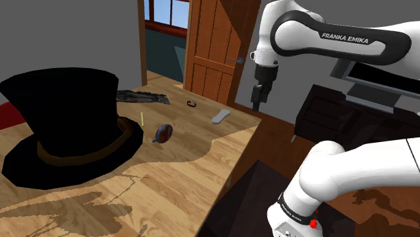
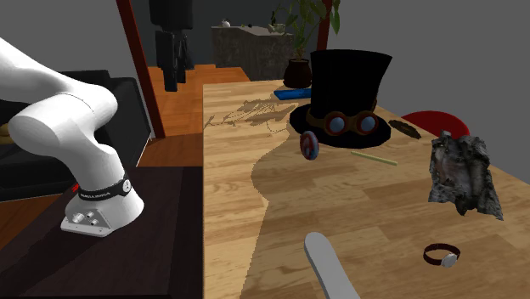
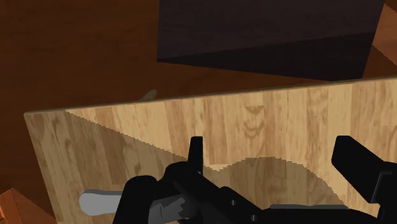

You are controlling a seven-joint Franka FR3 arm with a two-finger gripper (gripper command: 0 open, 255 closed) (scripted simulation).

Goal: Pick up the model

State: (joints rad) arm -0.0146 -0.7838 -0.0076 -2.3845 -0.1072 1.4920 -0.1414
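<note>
A room in a home: panelled wooden door, window, potted plant and wooden table.

One hat, one model, one remote

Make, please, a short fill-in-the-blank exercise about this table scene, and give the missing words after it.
1. The tall hat with the wide brim is ____ in colour.
2. The gripper hangs with its jaws ____, and nothing is between them.
3. The grey model lies on the wooden ____, apart from the gripper.

Missing words: black; open; table.
</note>
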